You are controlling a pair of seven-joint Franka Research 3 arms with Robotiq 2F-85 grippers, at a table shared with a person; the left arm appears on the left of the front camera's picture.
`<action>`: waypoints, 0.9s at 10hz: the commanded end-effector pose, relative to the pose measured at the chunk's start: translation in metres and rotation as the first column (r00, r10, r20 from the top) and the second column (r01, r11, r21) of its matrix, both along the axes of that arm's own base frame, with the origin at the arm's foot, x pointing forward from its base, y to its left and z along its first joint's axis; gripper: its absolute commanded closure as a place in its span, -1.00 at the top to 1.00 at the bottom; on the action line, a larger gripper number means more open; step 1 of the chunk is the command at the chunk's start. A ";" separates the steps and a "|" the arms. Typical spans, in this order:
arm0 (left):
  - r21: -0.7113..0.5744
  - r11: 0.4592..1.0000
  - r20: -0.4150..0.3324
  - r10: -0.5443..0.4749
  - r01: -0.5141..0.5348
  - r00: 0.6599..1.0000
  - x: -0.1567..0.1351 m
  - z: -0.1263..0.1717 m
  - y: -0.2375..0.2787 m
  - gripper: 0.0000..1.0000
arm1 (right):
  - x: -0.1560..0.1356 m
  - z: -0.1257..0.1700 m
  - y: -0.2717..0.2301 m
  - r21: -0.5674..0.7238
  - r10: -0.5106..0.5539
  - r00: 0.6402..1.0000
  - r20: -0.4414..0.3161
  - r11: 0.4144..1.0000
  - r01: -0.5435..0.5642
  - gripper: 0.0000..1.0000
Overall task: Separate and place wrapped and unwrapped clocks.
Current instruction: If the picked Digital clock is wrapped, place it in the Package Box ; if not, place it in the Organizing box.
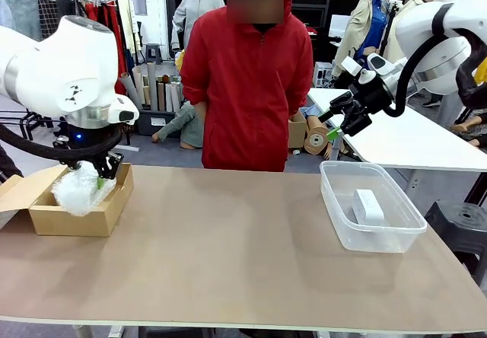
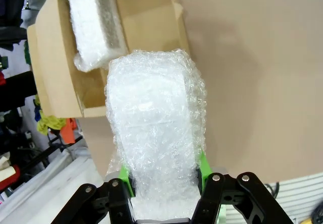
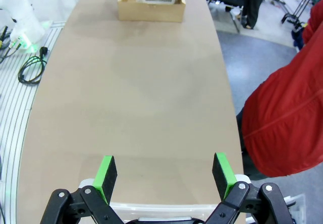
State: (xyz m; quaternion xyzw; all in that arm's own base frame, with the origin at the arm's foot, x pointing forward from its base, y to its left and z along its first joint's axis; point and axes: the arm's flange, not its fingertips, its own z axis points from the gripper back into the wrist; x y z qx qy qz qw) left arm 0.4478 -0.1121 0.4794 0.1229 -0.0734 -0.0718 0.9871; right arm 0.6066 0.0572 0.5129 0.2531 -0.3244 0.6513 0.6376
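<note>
Two wrapped clocks sit at the far left of my front view: my left hand (image 1: 97, 176) pinches one wrapped clock (image 1: 78, 189) between its green pads, holding it over the cardboard box (image 1: 76, 215) at the left edge of the surface (image 1: 228, 247). In the left wrist view that held bundle (image 2: 154, 133) fills the middle of the frame, its crinkly plastic squeezed between the fingers (image 2: 124, 176) at the bottom, and the other wrapped clock (image 2: 93, 24) lies inside the open box (image 2: 146, 12) in the upper left of the frame. Whether the held bundle touches the box rim I cannot tell. Moving right in the front view, a person in a red jacket (image 1: 247, 79) stands at the upper middle, behind the far edge of the surface, arms at the sides. Further right, a clear plastic tub (image 1: 370, 205) rests on the surface with the bare white clock (image 1: 367, 207) lying inside it. Above the tub, in the upper right of the frame, my right hand (image 1: 335, 125) hangs in the air, well apart from the tub, with its jaws spread and nothing between them. In the right wrist view its two green pads (image 3: 106, 172) stand wide at the bottom of the frame, the bare surface stretches beyond them, the box (image 3: 151, 4) shows at the top middle, and the red sleeve (image 3: 287, 128) is at the right edge.
</note>
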 end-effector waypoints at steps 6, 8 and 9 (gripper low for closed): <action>-0.016 0.999 0.084 0.052 -0.051 0.995 0.090 -0.022 0.040 -1.00 | 0.000 0.001 0.001 0.004 0.008 1.000 0.012 1.000 -0.008 1.00; -0.041 0.998 0.088 0.060 -0.057 0.994 0.102 -0.027 0.039 -1.00 | 0.000 0.001 0.001 0.004 0.008 1.000 0.012 1.000 -0.008 1.00; -0.037 0.997 0.094 0.071 -0.068 0.993 0.108 -0.032 0.037 -1.00 | 0.000 0.001 0.001 0.004 0.008 1.000 0.012 1.000 -0.008 1.00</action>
